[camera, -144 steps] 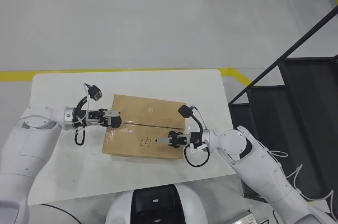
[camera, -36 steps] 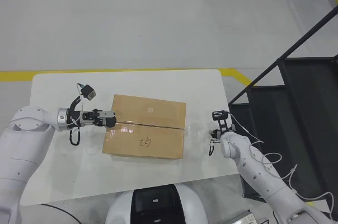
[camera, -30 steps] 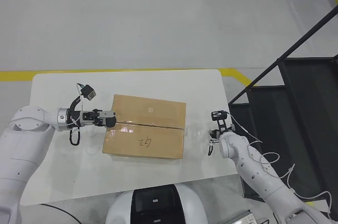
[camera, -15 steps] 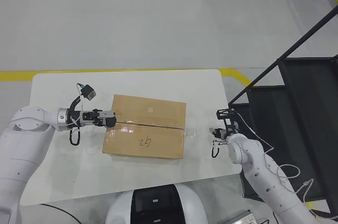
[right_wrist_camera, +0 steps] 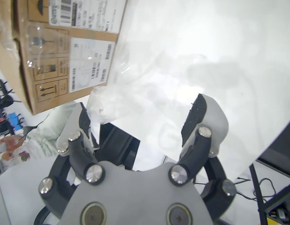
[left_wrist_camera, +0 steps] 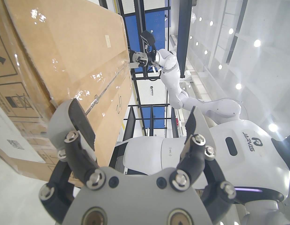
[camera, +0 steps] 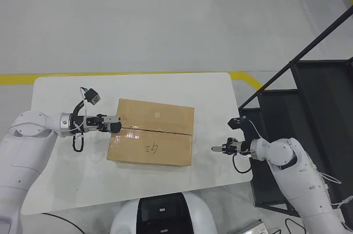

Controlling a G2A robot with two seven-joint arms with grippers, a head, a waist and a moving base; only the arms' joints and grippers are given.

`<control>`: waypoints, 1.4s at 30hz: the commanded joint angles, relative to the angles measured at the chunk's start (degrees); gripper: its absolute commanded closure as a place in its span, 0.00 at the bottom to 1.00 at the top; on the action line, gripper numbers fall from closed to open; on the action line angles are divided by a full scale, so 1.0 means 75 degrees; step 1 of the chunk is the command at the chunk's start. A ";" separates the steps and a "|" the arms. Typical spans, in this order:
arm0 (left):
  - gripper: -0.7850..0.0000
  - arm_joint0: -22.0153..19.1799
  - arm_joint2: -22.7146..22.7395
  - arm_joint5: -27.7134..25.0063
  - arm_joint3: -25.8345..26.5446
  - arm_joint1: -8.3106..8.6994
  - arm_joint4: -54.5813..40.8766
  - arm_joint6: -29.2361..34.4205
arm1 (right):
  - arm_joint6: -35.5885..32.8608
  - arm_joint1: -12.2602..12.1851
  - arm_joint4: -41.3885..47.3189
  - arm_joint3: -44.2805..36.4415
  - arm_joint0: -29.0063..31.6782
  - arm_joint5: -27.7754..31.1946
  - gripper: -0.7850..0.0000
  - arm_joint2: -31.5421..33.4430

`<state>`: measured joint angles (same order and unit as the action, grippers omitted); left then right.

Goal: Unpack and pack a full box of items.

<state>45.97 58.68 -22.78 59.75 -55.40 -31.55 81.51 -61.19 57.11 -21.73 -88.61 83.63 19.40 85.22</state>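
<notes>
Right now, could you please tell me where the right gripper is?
In the top view the right gripper is over the table at its right edge, just right of the cardboard box.

Grey floor (camera: 165, 29), yellow line (camera: 13, 78), black rack (camera: 317, 88)

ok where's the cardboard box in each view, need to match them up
Top view: cardboard box in the middle of the table.
Left wrist view: box top face, just beyond the left gripper.
Right wrist view: box's labelled end face, farther off past the right gripper.
Shared landmark: the clear tape along the top seam, folded down that end.
</notes>
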 commanded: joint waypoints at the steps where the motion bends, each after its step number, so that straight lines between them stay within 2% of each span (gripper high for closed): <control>1: 0.00 0.0000 0.0000 0.0000 0.0000 0.0000 0.0000 0.0000 | -0.0320 0.0002 0.0417 0.0264 -0.0175 0.0210 0.24 -0.0118; 2: 0.00 0.0000 0.0000 0.0000 0.0000 0.0000 0.0000 0.0000 | -0.0465 0.0003 0.0594 0.0400 -0.0273 0.0305 0.31 -0.0182; 4: 0.00 0.0000 0.0000 0.0000 0.0000 0.0000 0.0000 0.0000 | -0.0710 0.0009 0.0952 0.0678 -0.0467 0.0478 0.54 -0.0317; 7: 0.00 0.0000 0.0000 0.0000 0.0000 0.0000 0.0000 0.0000 | -0.1056 0.0021 0.1480 0.1079 -0.0753 0.0719 0.96 -0.0520; 8: 0.00 0.0000 0.0000 0.0000 0.0000 0.0000 0.0000 0.0000 | -0.1175 0.0024 0.1648 0.1197 -0.0839 0.0800 1.00 -0.0581; 14: 0.00 0.0000 0.0000 0.0000 0.0000 0.0000 0.0000 0.0000 | -0.1875 0.0008 0.2625 0.1782 -0.1217 0.1236 1.00 -0.0780; 27: 0.00 0.0000 0.0000 0.0000 0.0000 0.0000 0.0000 0.0000 | -0.2223 -0.0369 0.3802 0.1662 -0.1355 0.0938 1.00 -0.1296; 34: 0.00 0.0000 0.0000 0.0000 0.0000 0.0000 0.0000 0.0000 | -0.2503 -0.0911 0.4451 0.0520 -0.0899 0.0659 1.00 -0.0932; 37: 0.00 0.0000 0.0000 0.0000 0.0000 0.0000 0.0000 0.0000 | -0.2592 -0.1221 0.4642 0.0054 -0.0594 0.0570 1.00 -0.0520; 42: 0.00 0.0000 0.0000 0.0000 0.0000 0.0000 0.0000 0.0000 | -0.2489 -0.1759 0.4300 -0.0344 0.0031 0.0673 1.00 0.0339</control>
<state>45.97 58.68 -22.78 59.75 -55.40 -31.55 81.51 -79.89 44.66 10.49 -90.81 82.93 24.42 86.57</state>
